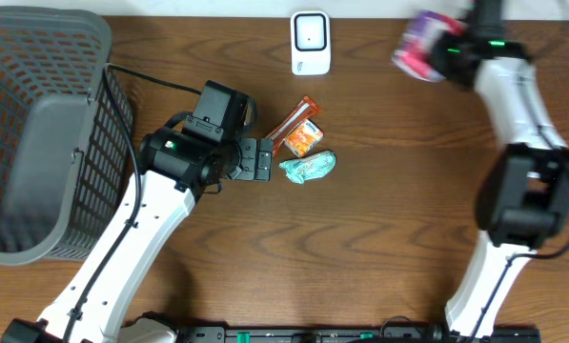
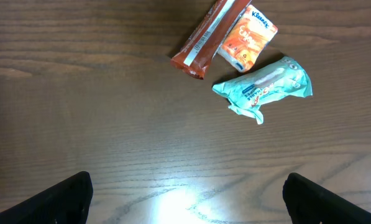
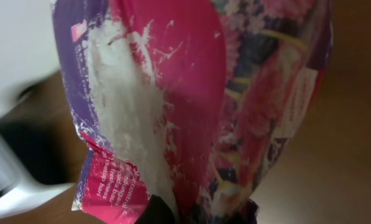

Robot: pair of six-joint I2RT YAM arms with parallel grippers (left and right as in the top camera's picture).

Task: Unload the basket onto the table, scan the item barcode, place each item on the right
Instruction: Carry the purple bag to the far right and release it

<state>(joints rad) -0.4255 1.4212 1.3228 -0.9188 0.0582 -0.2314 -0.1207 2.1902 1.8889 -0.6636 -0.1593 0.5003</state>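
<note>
Brown wooden table: we see the right gripper clamped on the pink-purple packet at 1 o'clock in the overhead view, off at 3 o'clock of the white scanner. The left gripper hangs wide apart and empty beside the teal packet. We judge a missed read is the risk, since the crumpled, scuffed wrapper may turn its barcode away from the scanner. Only the right wrist view shows the worn white patch on the packet, with no barcode that we can find, and only the overhead shows the packet against the scanner.
</note>
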